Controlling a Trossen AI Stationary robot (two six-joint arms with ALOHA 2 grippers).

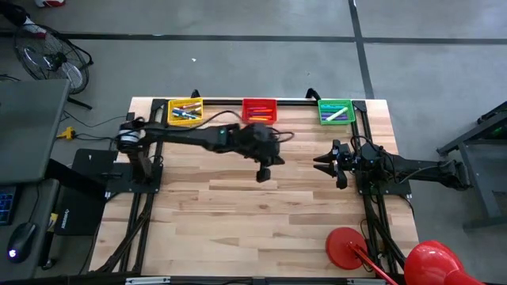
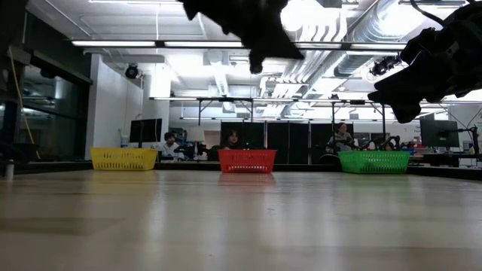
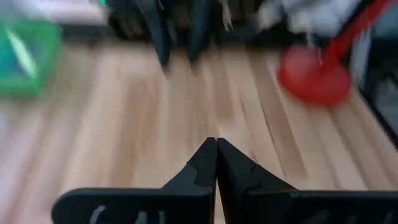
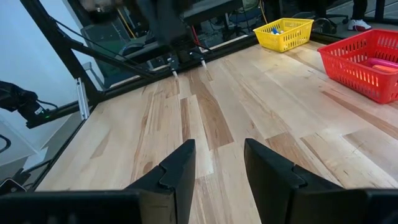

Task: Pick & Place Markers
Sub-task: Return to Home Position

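Observation:
Markers lie inside three mesh baskets along the table's far edge: the yellow basket [image 1: 185, 112], the red basket [image 1: 259, 110] and the green basket [image 1: 335, 112]. No marker shows on the bare wood. My left arm reaches out over the table's middle. Its gripper [image 1: 261, 176] is shut and empty, above the boards in front of the red basket; the left wrist view shows its fingertips [image 3: 216, 146] pressed together. My right gripper [image 1: 321, 162] waits at the table's right side, open with nothing between its fingers [image 4: 219, 149], pointing toward the table's left edge.
A red round-footed stand [image 1: 346, 245] sits near the table's front right corner. Black arm frames run along the table's left [image 1: 135, 178] and right [image 1: 372, 198] sides. Bare wood lies between them. People sit at desks in the room beyond the far edge.

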